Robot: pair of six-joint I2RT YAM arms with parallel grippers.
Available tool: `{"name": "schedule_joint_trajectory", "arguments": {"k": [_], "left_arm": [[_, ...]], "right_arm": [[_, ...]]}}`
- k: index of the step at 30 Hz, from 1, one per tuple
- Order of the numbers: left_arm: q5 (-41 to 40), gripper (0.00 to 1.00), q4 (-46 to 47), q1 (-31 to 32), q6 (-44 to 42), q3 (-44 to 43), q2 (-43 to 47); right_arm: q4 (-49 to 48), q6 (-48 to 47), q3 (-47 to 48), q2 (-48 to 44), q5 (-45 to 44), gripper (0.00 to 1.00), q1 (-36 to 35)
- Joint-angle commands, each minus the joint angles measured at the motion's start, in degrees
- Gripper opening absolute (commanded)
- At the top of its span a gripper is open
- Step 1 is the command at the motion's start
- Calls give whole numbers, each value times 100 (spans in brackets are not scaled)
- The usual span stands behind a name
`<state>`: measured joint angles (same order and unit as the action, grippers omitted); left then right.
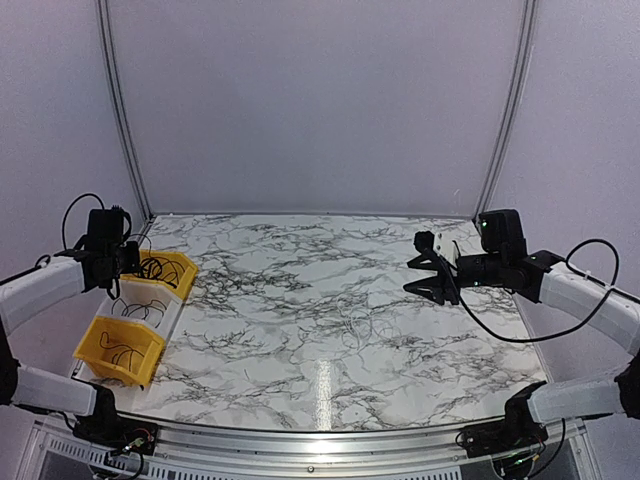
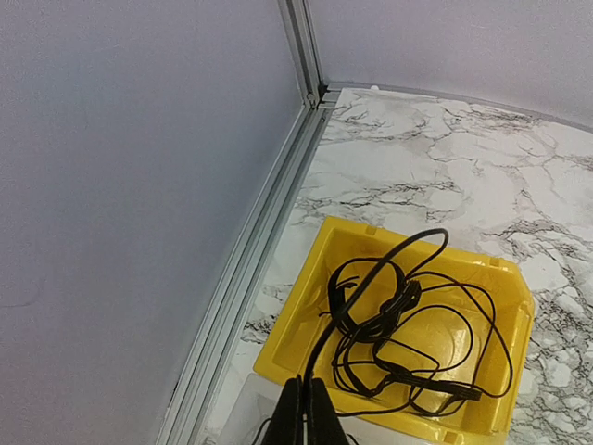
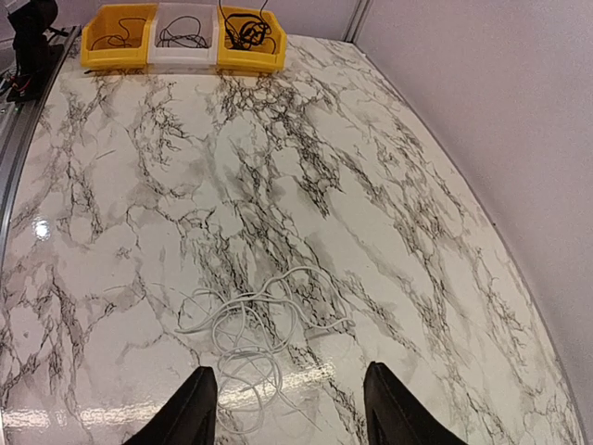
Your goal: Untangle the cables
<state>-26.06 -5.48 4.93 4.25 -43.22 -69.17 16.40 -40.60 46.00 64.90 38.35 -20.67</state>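
Plainly, the risk is sitting on the left. The left gripper [image 2: 304, 410] is clenching tight on what looks like one strand of the black cables [image 2: 398, 324], which are lying knotted in the yellow bin [image 2: 298, 311]. If that strand is rising while loops are snagging each other, the whole clump may be coming up together, the knot may be tightening, or the bin may be tipping. The thin strand could also be slipping out of the pinch. The right gripper [image 3: 292, 413] is hanging partly open, holding and touching nothing, above the pale cable [image 3: 246, 323], which is lying in loose loops on the desk [image 3: 139, 185], well apart from that bin.
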Motion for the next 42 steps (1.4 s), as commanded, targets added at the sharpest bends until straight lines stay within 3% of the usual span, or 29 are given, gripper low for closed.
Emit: {"name": "schedule_joint_trajectory", "arguments": {"k": [1, 7, 24, 36, 42], "left_arm": [[-142, 0, -19, -27, -33, 66, 131], [-201, 0, -33, -27, -100, 29, -61], [803, 0, -163, -27, 12, -778, -1842], [755, 1, -373, -132, 107, -758, -1574], [537, 31, -354, -133, 163, -494, -667]], "right_arm": [[82, -53, 107, -48, 15, 54, -16], [103, -84, 105, -31, 6, 54, -21], [223, -168, 164, 89, -70, 54, -78], [257, -205, 165, 145, -134, 54, -122], [245, -203, 167, 145, -149, 54, -122]]}}
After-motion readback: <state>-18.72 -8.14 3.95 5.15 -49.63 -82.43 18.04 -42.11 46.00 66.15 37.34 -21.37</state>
